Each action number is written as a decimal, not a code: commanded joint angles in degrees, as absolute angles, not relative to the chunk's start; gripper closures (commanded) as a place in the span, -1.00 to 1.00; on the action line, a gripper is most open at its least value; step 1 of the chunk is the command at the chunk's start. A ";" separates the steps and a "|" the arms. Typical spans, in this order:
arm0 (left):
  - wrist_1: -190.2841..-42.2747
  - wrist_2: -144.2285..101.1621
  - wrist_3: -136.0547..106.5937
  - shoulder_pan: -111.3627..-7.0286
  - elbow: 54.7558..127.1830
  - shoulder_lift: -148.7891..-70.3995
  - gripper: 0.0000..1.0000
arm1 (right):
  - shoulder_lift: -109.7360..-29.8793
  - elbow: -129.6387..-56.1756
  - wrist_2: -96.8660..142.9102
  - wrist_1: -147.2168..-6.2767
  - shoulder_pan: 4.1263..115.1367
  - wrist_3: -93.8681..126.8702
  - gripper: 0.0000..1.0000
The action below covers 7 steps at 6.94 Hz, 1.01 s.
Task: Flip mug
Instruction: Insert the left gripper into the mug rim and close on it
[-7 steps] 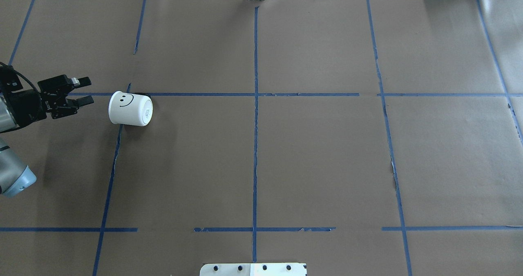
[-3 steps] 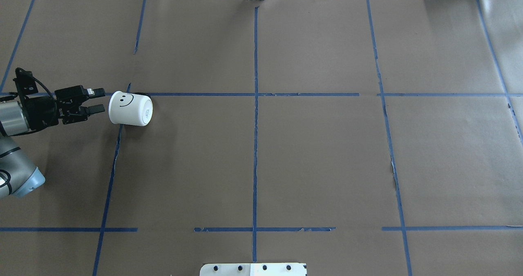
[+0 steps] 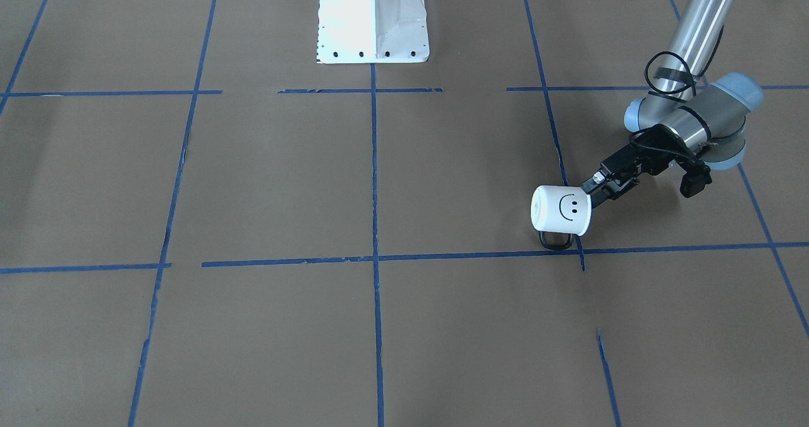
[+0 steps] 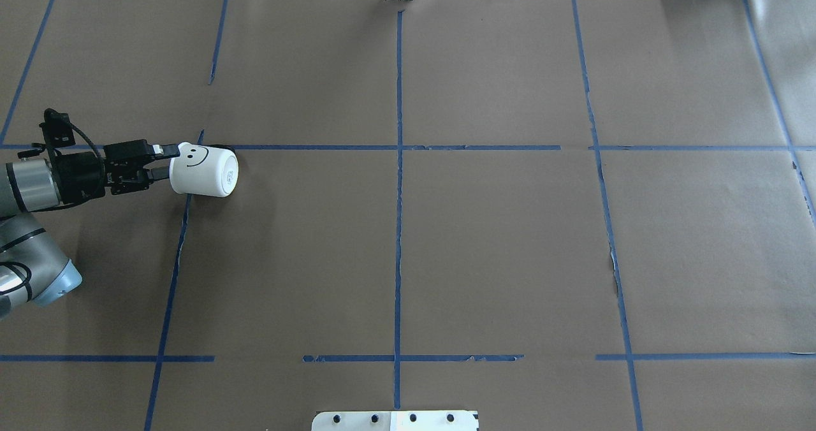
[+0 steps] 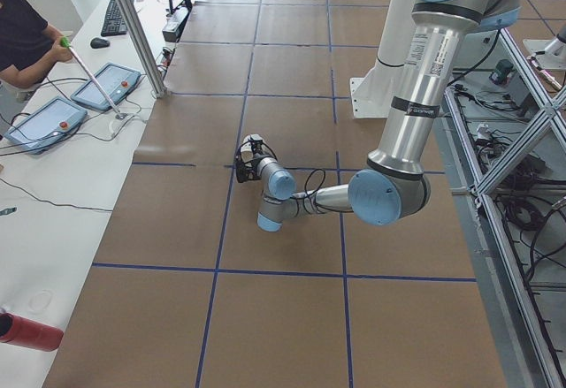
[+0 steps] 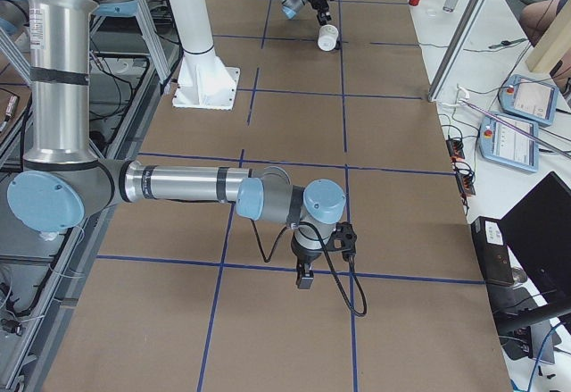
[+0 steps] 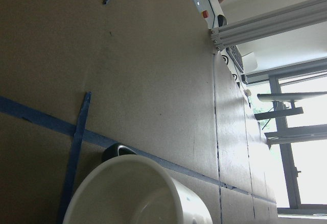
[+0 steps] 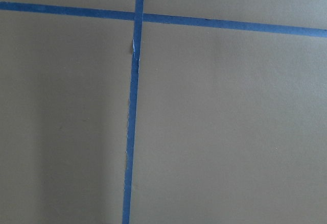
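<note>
Overhead exterior: my left gripper (image 4: 166,161), part-open and empty, sits at nine o'clock of the mug (image 4: 204,171); I should straddle its rim squarely.

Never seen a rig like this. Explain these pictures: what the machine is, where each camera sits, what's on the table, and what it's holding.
This is a robot with two jointed arms, each ending in a two-finger gripper. Two cameras look down on the table, from behind and from in front; two watch from its ends; one rides on each wrist. The table is brown paper with blue tape lines. A white smiley mug lies on its side. The left gripper is open at the mug's mouth, holding nothing yet. The right gripper hangs over bare paper; open or shut, I cannot tell.
</note>
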State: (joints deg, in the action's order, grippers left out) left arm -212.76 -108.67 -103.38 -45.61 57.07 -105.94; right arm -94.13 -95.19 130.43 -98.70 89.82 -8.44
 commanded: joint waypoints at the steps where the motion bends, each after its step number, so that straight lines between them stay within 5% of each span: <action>1: -212.78 -108.90 -103.18 -45.53 56.78 -106.87 -0.81 | -94.13 -95.19 130.43 -98.70 89.82 -8.44 -1.00; 5: -212.78 -108.98 -102.48 -45.35 54.58 -109.34 -0.21 | -94.13 -95.19 130.43 -98.70 89.82 -8.44 -1.00; 6: -212.78 -108.98 -102.39 -45.18 54.58 -109.42 0.55 | -94.13 -95.19 130.43 -98.70 89.82 -8.44 -1.00; 7: -212.78 -108.98 -102.48 -45.18 54.75 -109.34 1.00 | -94.13 -95.19 130.43 -98.70 89.82 -8.44 -1.00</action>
